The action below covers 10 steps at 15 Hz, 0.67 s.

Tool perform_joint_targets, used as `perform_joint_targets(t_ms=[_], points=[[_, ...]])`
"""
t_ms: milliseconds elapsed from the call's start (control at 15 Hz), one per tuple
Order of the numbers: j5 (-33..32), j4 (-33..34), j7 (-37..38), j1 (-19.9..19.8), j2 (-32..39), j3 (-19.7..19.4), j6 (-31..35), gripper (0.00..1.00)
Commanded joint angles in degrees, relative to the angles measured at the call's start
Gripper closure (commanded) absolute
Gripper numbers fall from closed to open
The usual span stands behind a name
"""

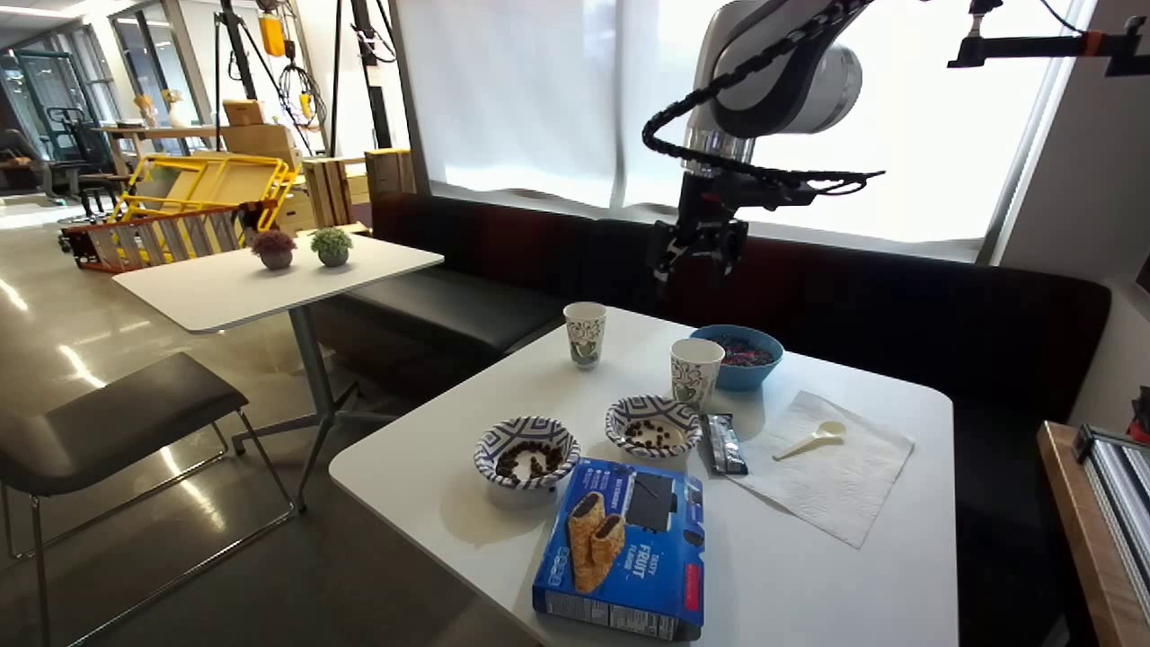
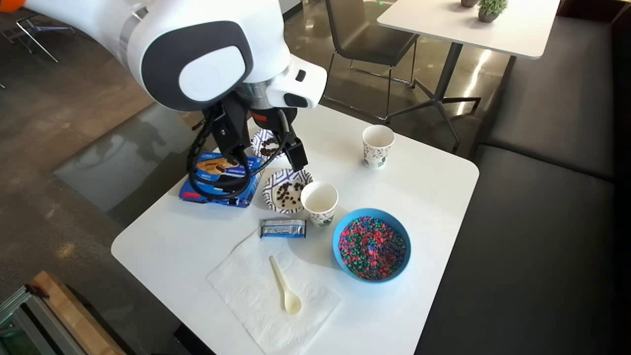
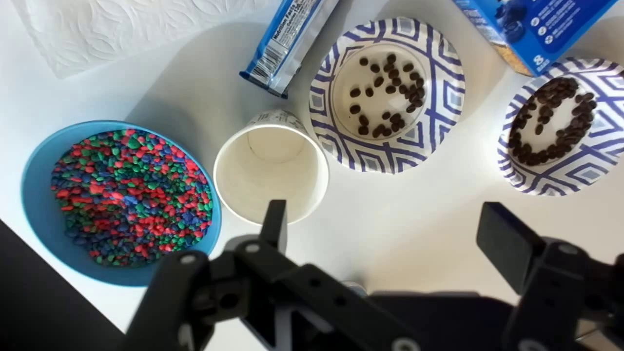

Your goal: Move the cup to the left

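Two white paper cups with a printed pattern stand upright on the table. The near cup is beside the blue bowl and a patterned bowl; it also shows in an exterior view and, open end up and hollow, in the wrist view. The far cup stands apart near the table edge, also seen in an exterior view; the gripper mostly hides it in the wrist view. My gripper is open and empty, high above the table in an exterior view. One finger overlaps the near cup's rim in the wrist view.
A blue bowl of coloured pebbles touches or nearly touches the near cup. Two patterned bowls hold dark beans. A wrapped bar, a blue box and a napkin with a spoon lie nearby.
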Motion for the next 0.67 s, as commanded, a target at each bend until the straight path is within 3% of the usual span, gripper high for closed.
perform_joint_targets(t_ms=[0,600], points=[[2.3,4.4,-1.3,0.3,5.2,-0.6,-1.3,0.0],[1.7,11.6,-2.7,-0.2,15.9,-1.6,-1.3,0.0]])
